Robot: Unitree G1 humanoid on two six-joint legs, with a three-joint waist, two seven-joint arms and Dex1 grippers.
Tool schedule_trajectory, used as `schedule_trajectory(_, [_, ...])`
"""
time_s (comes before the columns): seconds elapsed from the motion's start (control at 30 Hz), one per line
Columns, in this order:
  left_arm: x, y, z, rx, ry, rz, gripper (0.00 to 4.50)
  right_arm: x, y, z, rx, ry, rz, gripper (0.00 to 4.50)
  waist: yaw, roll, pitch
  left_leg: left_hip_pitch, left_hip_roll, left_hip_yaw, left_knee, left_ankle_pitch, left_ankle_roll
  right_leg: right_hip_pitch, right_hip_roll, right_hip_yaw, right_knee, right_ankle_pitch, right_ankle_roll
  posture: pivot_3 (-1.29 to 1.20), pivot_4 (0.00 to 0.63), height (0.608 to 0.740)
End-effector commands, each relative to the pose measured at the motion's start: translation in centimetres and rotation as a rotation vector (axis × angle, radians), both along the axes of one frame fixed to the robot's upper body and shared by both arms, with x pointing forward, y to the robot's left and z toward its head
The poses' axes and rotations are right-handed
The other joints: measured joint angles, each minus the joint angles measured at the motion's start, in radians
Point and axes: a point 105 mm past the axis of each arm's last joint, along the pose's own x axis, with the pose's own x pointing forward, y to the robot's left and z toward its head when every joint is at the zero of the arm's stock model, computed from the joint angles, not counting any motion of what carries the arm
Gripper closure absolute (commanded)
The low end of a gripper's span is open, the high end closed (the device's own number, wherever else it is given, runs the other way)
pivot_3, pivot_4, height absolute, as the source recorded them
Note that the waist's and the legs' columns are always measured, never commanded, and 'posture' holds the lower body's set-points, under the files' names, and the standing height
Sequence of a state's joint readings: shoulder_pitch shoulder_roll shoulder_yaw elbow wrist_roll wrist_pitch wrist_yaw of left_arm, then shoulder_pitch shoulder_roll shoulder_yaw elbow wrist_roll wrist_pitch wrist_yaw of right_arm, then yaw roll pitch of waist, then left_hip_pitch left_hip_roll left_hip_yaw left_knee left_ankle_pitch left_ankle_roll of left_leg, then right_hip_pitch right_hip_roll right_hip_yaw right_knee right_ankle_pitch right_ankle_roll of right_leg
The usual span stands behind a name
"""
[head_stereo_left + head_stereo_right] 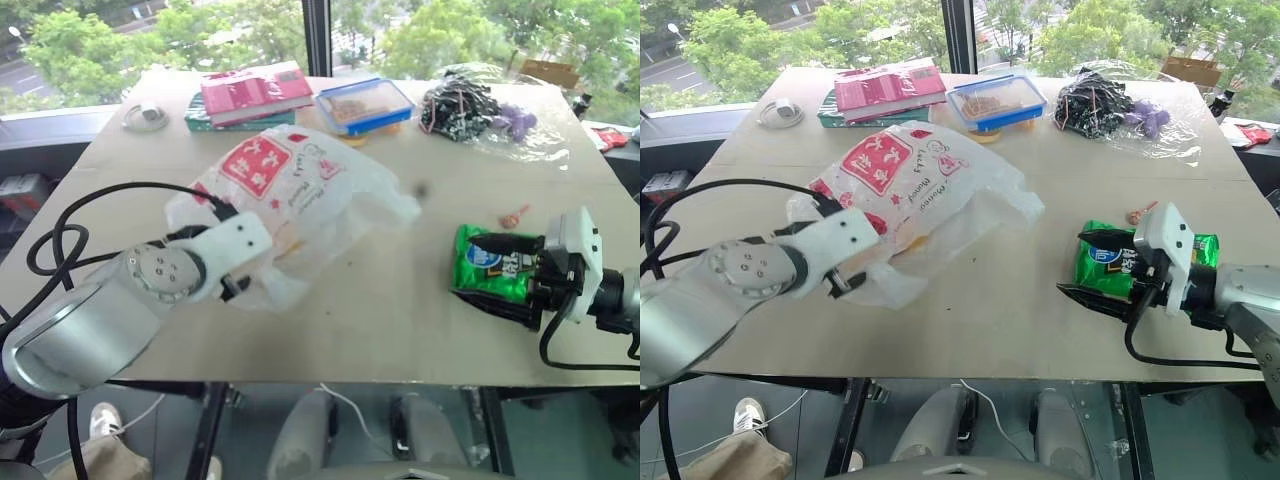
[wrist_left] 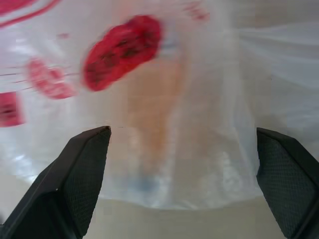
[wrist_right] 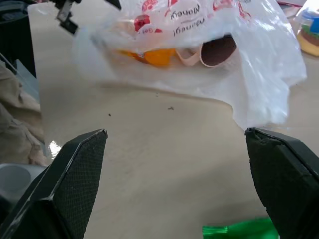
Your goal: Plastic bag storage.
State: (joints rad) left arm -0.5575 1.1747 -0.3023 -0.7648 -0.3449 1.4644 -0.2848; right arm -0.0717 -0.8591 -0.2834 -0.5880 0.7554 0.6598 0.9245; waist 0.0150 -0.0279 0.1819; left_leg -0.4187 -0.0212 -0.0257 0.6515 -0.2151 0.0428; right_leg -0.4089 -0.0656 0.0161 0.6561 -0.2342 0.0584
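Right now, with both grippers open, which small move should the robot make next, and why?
Probably ease the left gripper forward and close it on the plastic bag. Its jaws stand open with the bag's near edge between them, nothing held yet. The right gripper hovers open over the green snack packet, apart from the bag.

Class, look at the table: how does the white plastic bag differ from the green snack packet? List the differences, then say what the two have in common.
The plastic bag is translucent white with red print; the green snack packet is opaque, glossy green. The plastic bag is much the larger and lies puffed and crumpled, with items showing through it; the green snack packet lies flat. The plastic bag sits before the left end effector, the green snack packet under the right end effector. Both rest on the table.
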Motion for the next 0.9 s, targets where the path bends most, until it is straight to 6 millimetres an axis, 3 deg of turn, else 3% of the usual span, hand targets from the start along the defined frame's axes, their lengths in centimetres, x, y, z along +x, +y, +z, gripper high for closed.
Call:
schedule_trajectory(0.03, [1.7,-0.1,3.4,-0.092,-0.201,0.003,0.06,-0.4,0.2,0.9,0.001,-0.046,-0.004,0.00,0.000,0.000,0.000,0.000,0.000,0.000,0.000,0.000,0.000,0.000,0.000,0.000,0.000,0.000,0.000,0.00,0.150,0.740])
schedule_trajectory(0.1, [1.6,-1.7,3.6,-0.348,-0.142,-0.030,0.06,-0.4,0.2,0.8,0.005,-0.044,-0.011,0.00,0.002,0.000,0.000,0.000,0.000,0.000,0.000,0.000,0.000,0.000,-0.001,0.000,0.000,0.000,0.000,0.00,0.150,0.740])
schedule_trajectory(0.17, [0.1,-3.6,4.3,-0.558,-0.025,-0.133,0.06,-0.5,0.3,0.6,0.005,-0.040,-0.018,0.00,0.001,-0.001,0.000,-0.001,0.000,-0.001,0.001,0.000,0.000,0.000,-0.001,-0.001,0.000,0.000,0.000,0.00,0.150,0.740])
schedule_trajectory(0.33, [-2.6,-4.4,4.7,-0.743,0.196,-0.282,0.06,-0.4,0.6,0.5,0.018,-0.042,-0.023,0.00,-0.015,-0.002,0.001,-0.002,0.000,0.000,0.001,0.000,0.000,-0.002,-0.001,-0.002,0.000,0.002,0.003,0.00,0.150,0.740])
schedule_trajectory(0.43, [-4.1,-4.6,3.7,-0.627,0.241,-0.299,0.06,-0.3,0.7,0.4,0.017,-0.043,-0.021,0.00,-0.019,-0.002,0.001,-0.001,0.001,0.000,0.000,0.000,0.000,-0.002,-0.001,-0.001,0.001,0.002,0.003,0.00,0.150,0.740])
schedule_trajectory(0.5, [-4.7,-4.3,2.9,-0.453,0.195,-0.307,0.06,-0.3,0.8,0.4,0.026,-0.044,-0.019,0.00,-0.022,-0.002,0.001,-0.001,0.000,0.000,0.000,0.000,0.000,-0.001,-0.001,-0.001,0.001,0.002,0.003,0.00,0.150,0.740])
schedule_trajectory(0.63, [-5.7,-4.0,2.4,-0.291,0.146,-0.368,0.06,-0.2,1.0,0.4,0.031,-0.038,-0.012,0.00,-0.018,-0.002,0.001,0.000,0.000,0.001,0.000,0.000,0.000,0.000,-0.005,0.000,0.000,0.000,-0.001,0.00,0.150,0.740])
schedule_trajectory(0.77, [-5.7,-3.1,1.8,-0.157,0.091,-0.409,0.06,0.0,1.2,0.3,0.036,-0.033,-0.004,0.00,-0.010,0.000,0.001,0.001,0.001,0.001,-0.001,0.000,0.000,-0.001,-0.006,0.001,0.000,0.000,-0.002,0.00,0.150,0.740])
schedule_trajectory(0.9, [-5.1,-3.6,1.0,-0.085,0.006,-0.482,0.06,0.3,1.4,0.4,0.040,-0.035,-0.002,0.00,-0.001,0.000,0.001,0.001,0.001,0.001,-0.002,0.000,-0.001,-0.001,-0.007,0.003,-0.002,0.000,-0.002,0.00,0.150,0.740])
